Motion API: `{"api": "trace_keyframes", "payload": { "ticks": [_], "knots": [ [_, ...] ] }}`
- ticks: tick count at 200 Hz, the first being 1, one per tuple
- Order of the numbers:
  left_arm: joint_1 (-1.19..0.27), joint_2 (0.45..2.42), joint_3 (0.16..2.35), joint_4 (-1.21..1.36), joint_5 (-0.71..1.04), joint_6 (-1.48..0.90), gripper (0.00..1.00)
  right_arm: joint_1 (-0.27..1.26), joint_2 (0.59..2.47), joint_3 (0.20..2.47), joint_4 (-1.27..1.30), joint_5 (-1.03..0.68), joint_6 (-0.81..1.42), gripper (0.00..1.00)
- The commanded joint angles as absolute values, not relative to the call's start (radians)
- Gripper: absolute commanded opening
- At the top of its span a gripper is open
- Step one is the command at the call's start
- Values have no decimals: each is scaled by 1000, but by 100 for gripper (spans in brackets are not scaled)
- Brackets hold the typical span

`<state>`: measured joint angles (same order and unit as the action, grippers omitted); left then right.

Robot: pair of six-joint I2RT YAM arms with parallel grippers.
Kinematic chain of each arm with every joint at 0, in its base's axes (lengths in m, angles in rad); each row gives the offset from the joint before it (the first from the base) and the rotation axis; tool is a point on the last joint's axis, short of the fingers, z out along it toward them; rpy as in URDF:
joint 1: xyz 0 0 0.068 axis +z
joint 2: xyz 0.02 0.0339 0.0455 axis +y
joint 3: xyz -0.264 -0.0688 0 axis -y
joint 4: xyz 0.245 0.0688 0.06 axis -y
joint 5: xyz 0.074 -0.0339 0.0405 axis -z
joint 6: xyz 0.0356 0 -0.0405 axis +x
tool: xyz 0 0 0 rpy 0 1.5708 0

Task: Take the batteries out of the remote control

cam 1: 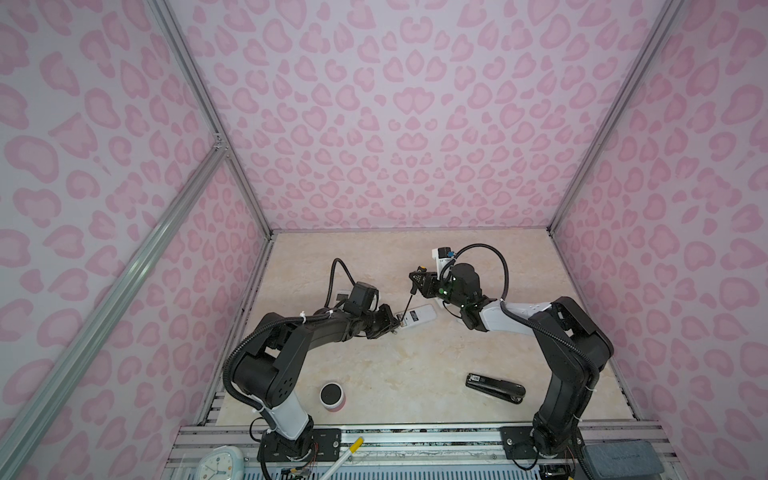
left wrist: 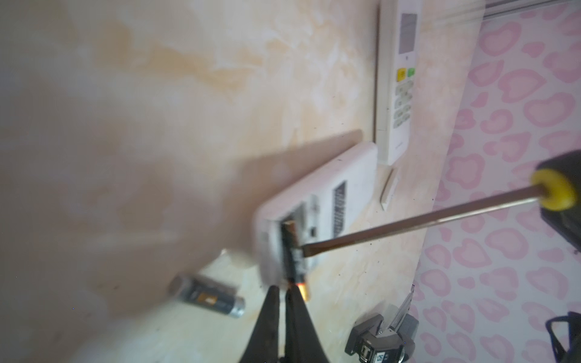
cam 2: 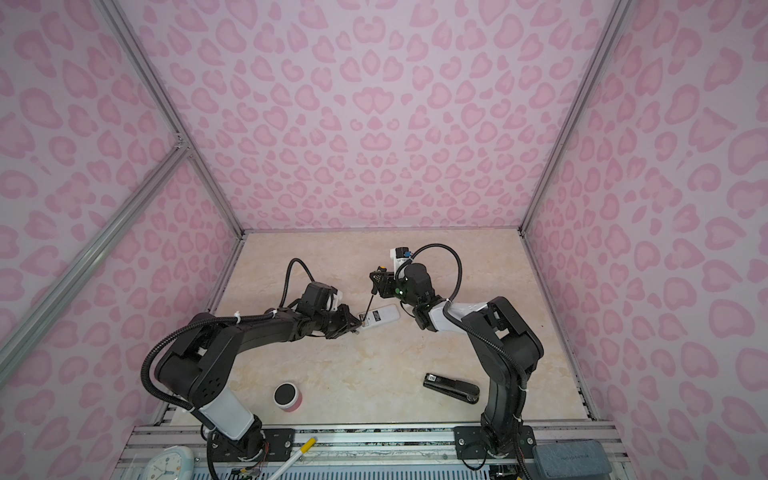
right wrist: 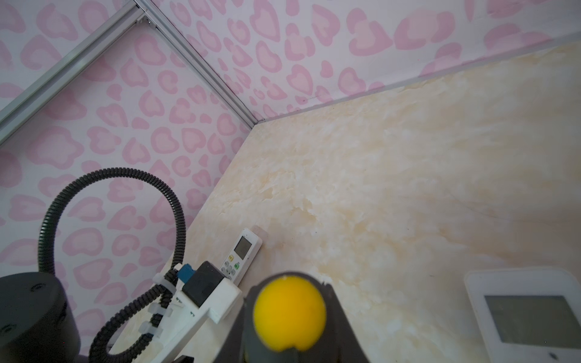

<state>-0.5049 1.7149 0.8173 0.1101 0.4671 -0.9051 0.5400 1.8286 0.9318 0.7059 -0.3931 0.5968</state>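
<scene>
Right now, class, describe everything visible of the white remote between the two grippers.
The remote is a white plastic slab lying back-up on the marbled table, a dark label on its back. Its battery bay, at the end nearest the left gripper, is uncovered. One battery juts from it at a tilt; the screwdriver in the right gripper has its tip against that battery, and the closed left gripper sits at its gold end.
</scene>
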Motion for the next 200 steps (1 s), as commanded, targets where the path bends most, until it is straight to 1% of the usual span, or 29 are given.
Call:
{"api": "trace_keyframes", "payload": {
  "ticks": [1,21,43,55,74,91,151,200],
  "knots": [
    [-524,1753,852,101,465,-899,12,524,1822,923,709,-396,560,0],
    [-527,1770,875,89,456,-894,12,508,1834,923,703,-405,560,0],
    [-525,1740,875,60,429,-879,12,506,1839,928,689,-410,552,0],
    [-523,1716,874,37,415,-868,14,508,1836,925,689,-412,551,0],
    [-513,1686,875,0,392,-851,21,516,1827,926,675,-407,536,0],
    [-491,1682,871,-19,387,-838,23,536,1814,934,642,-389,504,0],
    [-451,1715,874,-23,408,-821,23,599,1783,993,512,-311,366,0],
    [-451,1735,874,-11,425,-821,22,614,1810,1037,491,-304,331,0]
  ]
}}
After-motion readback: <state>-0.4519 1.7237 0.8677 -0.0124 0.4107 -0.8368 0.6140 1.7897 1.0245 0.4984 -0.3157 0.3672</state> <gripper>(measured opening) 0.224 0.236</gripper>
